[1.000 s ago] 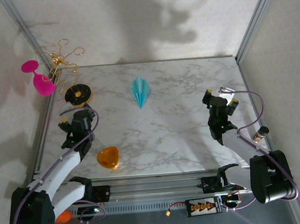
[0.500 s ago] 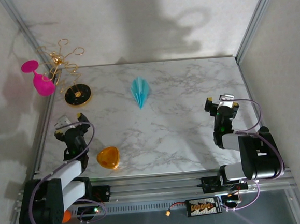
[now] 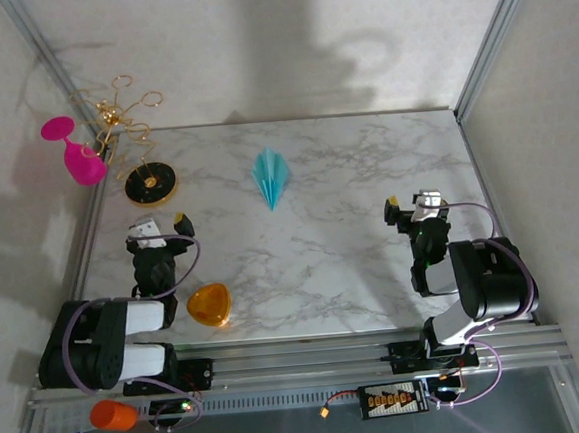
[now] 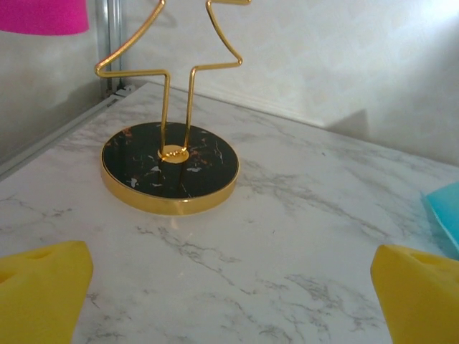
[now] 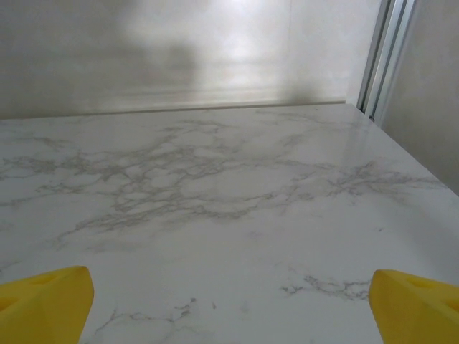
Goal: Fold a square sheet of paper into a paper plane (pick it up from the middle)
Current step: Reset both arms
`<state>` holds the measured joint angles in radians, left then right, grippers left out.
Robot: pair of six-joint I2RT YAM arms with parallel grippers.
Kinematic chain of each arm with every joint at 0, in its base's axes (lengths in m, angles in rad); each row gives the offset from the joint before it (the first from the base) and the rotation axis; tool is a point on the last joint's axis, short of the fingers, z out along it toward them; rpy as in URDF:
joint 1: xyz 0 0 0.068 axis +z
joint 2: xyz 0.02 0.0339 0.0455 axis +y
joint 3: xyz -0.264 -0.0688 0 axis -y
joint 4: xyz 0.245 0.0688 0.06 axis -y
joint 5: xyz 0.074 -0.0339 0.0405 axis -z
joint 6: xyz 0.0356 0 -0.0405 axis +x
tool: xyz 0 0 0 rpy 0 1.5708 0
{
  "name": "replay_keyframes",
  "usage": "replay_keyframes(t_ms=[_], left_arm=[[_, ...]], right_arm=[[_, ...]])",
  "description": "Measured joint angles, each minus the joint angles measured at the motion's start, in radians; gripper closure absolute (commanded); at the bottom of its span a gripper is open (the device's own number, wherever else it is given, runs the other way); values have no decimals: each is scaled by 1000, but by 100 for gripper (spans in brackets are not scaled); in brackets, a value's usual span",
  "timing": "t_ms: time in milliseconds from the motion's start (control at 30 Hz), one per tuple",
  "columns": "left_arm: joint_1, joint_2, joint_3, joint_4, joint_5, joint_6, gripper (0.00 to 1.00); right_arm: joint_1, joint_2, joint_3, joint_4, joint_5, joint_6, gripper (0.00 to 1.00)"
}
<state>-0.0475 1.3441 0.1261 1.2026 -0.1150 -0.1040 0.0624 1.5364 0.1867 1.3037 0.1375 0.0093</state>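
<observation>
The square sheet of paper lies folded into a slim teal paper plane (image 3: 270, 177) at the back middle of the marble table, nose pointing toward the arms. A teal corner of the paper plane (image 4: 446, 218) shows at the right edge of the left wrist view. My left gripper (image 3: 162, 225) (image 4: 233, 290) is open near the front left, well short of the plane, with bare marble between its yellow fingertips (image 4: 43, 287). My right gripper (image 3: 412, 205) (image 5: 229, 297) is open at the front right over bare marble, its yellow fingertips (image 5: 419, 304) wide apart.
A gold wire stand on a black round base (image 3: 150, 182) (image 4: 170, 166) stands just ahead of the left gripper. A pink glass (image 3: 76, 153) hangs at the back left. An orange rounded-triangle piece (image 3: 208, 305) lies beside the left arm. Metal frame posts (image 5: 384, 54) border the table.
Both arms have lowered their grippers a little, nearly in place. Both grippers stayed open. The paper plane has not moved.
</observation>
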Motion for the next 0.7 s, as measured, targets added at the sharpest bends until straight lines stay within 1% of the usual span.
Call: replay_keyframes(t_ms=[367,700], left_arm=[[-3,182,89,50,-1,27,1],[-3,191,89,54,-2,30,1]], right_arm=[[-19,5,2,14,-16,2,1],[-34,5,10,-12,-38,5,1]])
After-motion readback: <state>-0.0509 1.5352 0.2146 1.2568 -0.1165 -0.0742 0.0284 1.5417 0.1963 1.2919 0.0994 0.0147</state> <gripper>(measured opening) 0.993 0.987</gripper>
